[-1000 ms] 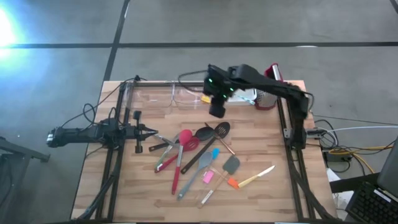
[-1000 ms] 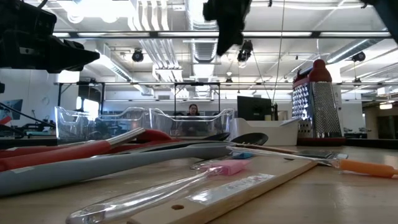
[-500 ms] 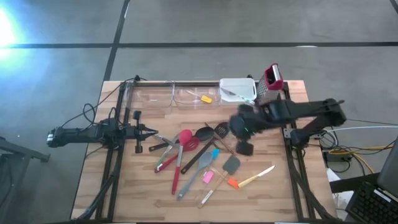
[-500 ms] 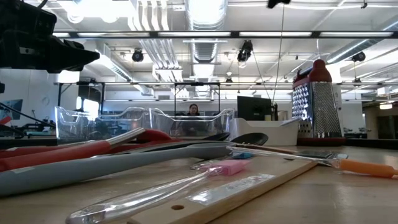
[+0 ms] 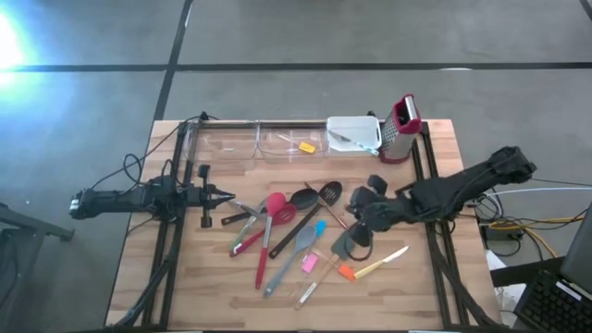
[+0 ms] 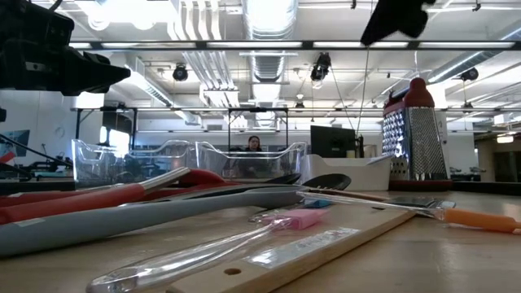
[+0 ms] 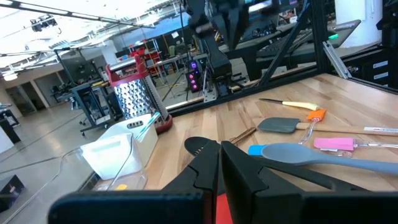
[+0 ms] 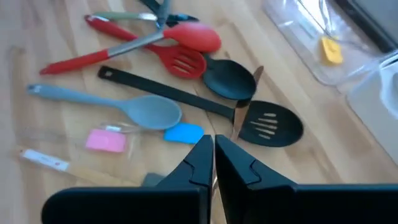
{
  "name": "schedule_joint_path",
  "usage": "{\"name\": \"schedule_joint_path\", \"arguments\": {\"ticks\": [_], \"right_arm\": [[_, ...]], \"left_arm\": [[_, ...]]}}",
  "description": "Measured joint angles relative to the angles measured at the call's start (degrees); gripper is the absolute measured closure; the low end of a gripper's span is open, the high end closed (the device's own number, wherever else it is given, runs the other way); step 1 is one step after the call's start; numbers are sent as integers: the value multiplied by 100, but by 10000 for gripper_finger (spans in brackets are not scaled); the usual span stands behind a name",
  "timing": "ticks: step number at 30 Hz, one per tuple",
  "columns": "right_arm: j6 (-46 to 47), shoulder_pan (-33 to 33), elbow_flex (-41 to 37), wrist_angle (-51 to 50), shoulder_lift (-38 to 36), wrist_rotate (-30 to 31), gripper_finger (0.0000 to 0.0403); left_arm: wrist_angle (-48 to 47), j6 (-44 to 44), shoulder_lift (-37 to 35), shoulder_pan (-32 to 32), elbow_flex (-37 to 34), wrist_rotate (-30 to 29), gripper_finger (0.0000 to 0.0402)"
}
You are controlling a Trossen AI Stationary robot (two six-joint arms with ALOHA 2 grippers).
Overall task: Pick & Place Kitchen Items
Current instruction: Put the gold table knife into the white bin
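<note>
The kitchen utensils lie spread on the wooden table: red tongs (image 5: 245,239), a red slotted spoon (image 5: 275,205), a black ladle (image 8: 229,78), a black slotted spatula (image 8: 268,126), a grey spoon (image 8: 140,111), and blue (image 8: 185,133), pink (image 8: 107,140), grey (image 5: 344,246) and orange (image 5: 346,272) scrapers. A yellow-handled knife (image 5: 384,262) lies at their right. My right gripper (image 8: 213,147) hangs shut above the grey scraper and touches nothing. My left gripper (image 5: 227,195) waits shut at the left of the pile.
Clear tubs (image 5: 245,141) stand along the far edge, one with a small yellow piece (image 5: 306,146) inside. Beside them are a white tub (image 5: 354,132) and the steel box grater (image 5: 402,125). Black frame rails (image 5: 435,231) run down both table sides.
My right arm has swung from above the tubs at the far edge toward the near and right side. It has come down over the utensils and now hangs above the grey scraper. The utensils have stayed where they were.
</note>
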Motion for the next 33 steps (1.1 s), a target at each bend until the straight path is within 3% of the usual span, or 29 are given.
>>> {"name": "schedule_joint_path", "arguments": {"ticks": [5,17,29,33], "right_arm": [[211,-263,-521,400,241,70,381],[623,-873,-823,624,959,2,285],[608,-1328,-824,1156,2072,-1016,234],[591,-1327,-824,1363,2314,-1066,229]], "left_arm": [[0,1,0,2,0,-1,378],[-3,0,0,0,0,-1,378],[-4,0,0,1,0,-1,378],[-5,1,0,2,0,-1,378]]}}
